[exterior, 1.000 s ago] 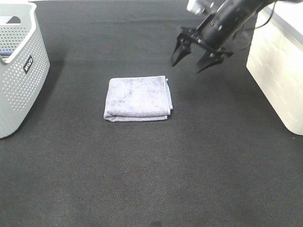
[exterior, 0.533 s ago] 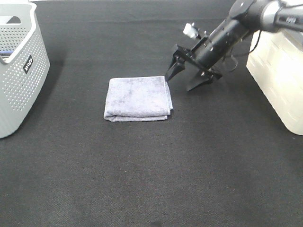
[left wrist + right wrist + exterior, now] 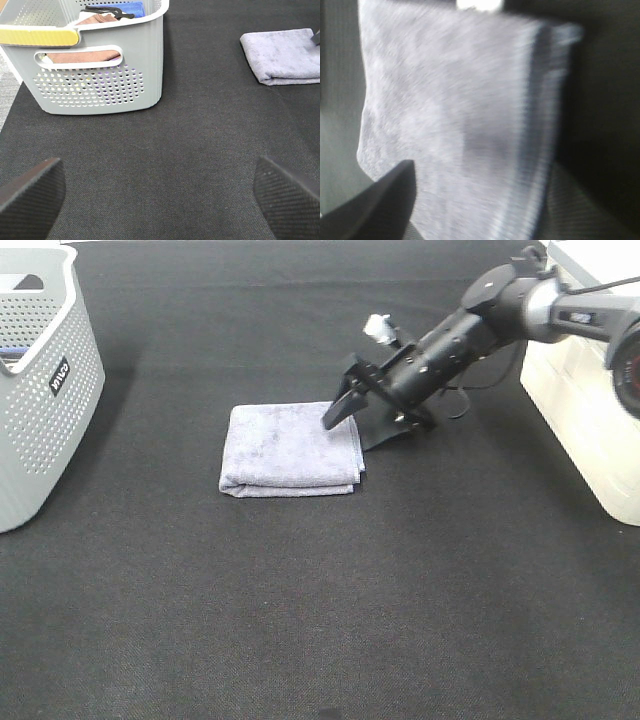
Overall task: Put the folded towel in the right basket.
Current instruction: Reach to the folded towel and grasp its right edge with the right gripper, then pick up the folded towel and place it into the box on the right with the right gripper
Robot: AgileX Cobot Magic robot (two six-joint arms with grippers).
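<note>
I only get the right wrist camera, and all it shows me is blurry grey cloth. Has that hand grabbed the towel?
Observer: Not yet. In the high view the right hand is open, with one finger over the towel's right edge and the other just beside it, low over the mat.
Operator: Where is the towel supposed to go?
Observer: Into the white basket. It stands at the far right of the high view, apart from the towel.
Operator: Is the other hand doing anything?
Observer: The left hand is open and holds nothing.
</note>
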